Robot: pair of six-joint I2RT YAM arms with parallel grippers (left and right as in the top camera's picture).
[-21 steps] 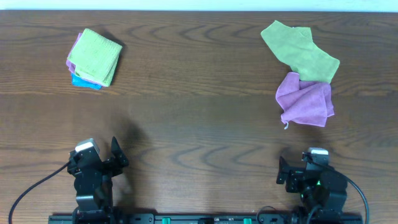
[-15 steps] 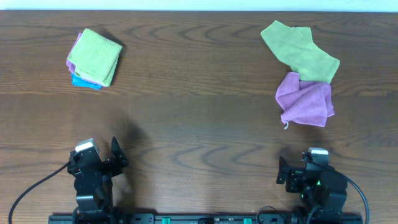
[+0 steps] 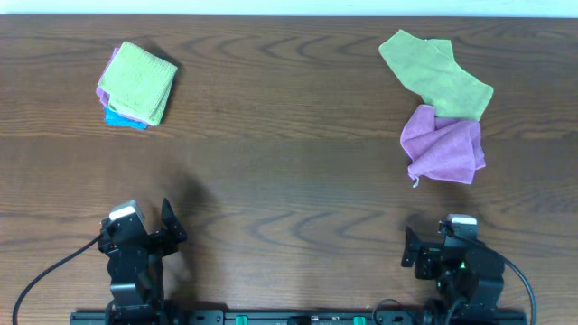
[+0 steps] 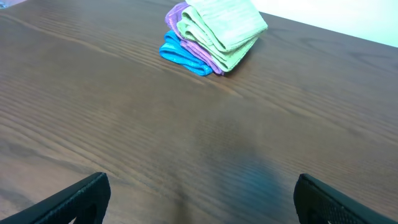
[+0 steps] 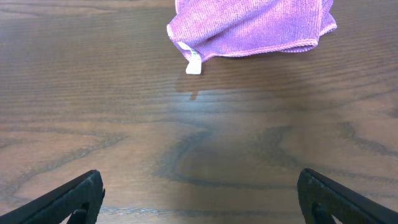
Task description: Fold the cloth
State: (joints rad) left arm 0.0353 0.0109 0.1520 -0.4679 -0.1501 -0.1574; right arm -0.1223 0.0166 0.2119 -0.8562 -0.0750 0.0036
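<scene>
The purple cloth lies crumpled on the table at the right, its upper edge under a loose light green cloth. It also shows at the top of the right wrist view, with a small white tag at its near corner. My right gripper is open and empty, well short of the cloth, near the front edge. My left gripper is open and empty at the front left.
A folded stack lies at the back left: a light green cloth on top, a purple one under it, a blue one at the bottom; it also shows in the left wrist view. The dark wooden table spans the view.
</scene>
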